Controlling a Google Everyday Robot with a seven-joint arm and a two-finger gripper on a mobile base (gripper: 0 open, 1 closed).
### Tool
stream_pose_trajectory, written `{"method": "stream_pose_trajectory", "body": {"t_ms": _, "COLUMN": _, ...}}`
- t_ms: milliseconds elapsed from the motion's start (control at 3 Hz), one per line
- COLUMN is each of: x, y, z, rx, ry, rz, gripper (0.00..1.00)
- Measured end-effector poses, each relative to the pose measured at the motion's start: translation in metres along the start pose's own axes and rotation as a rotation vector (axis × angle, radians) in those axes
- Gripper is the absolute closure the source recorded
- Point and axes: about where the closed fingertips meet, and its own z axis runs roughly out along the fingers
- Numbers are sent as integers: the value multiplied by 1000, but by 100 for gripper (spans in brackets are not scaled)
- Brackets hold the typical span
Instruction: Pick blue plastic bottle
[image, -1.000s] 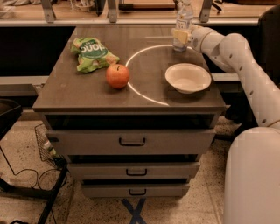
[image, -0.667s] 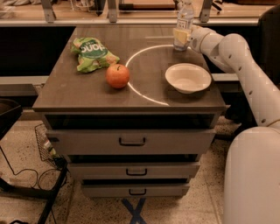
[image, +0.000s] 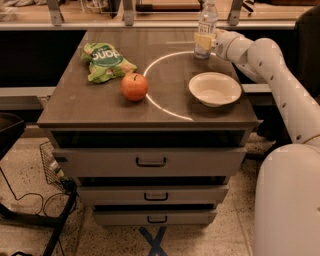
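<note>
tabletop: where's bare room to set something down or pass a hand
Bare: back middle of the tabletop between chip bag and blue plastic bottle; the strip between apple and bowl. Crowded: back right corner, tool at the bottle.

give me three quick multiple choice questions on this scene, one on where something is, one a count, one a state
1. Where is the tool?
A. off the left edge
B. at the slim clear plastic bottle with a white label, back right of the dark wooden table
C. near the floor

2. How many drawer handles show in front?
A. one
B. two
C. three

3. The round white bowl is:
A. upright and empty
B. upside down
C. stacked on another bowl

Key: 1 B, the tool sits against the bottle's lower half; 2 C, three handles show, one below another; 3 A, its bare hollow faces up.
</note>
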Motion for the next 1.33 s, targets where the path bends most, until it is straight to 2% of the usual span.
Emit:
{"method": "stream_pose_trajectory", "body": {"t_ms": 333, "x": 0, "y": 0, "z": 0, "rx": 0, "ry": 0, "rz": 0, "gripper": 100}}
{"method": "stream_pose_trajectory", "body": {"t_ms": 667, "x": -20, "y": 11, "z": 1, "rx": -19, "ry": 8, "rz": -25, "gripper": 100}}
{"method": "stream_pose_trajectory", "body": {"t_ms": 1333, "x": -80, "y": 43, "z": -13, "rx": -80, "ry": 11, "rz": -101, "gripper": 100}}
